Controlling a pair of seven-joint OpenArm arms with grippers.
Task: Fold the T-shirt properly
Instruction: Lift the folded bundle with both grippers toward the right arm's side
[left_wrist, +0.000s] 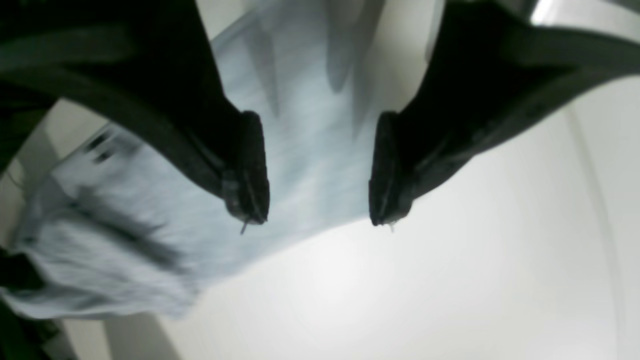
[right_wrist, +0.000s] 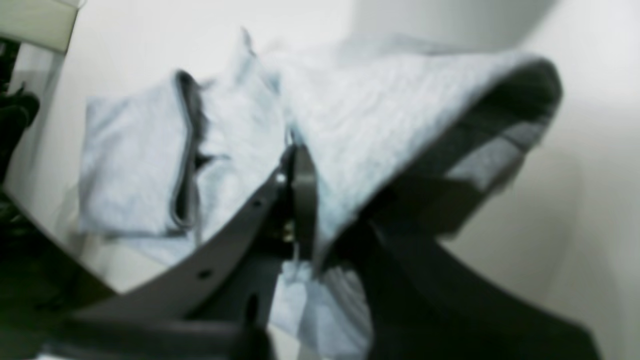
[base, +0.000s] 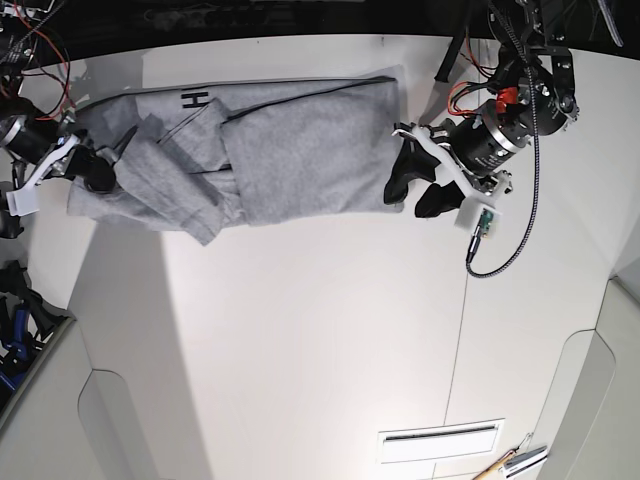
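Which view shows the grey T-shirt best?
The base view: nearly the whole T-shirt shows there, apart from parts behind the arms. The left wrist view shows a blurred stretch of it; the right wrist view, a raised fold close up.

My open left gripper (base: 412, 197) has bare tabletop (base: 320, 350) from three to six o'clock, but the shirt (base: 310, 155) lies across nine o'clock, my right gripper (base: 112, 172) beyond.
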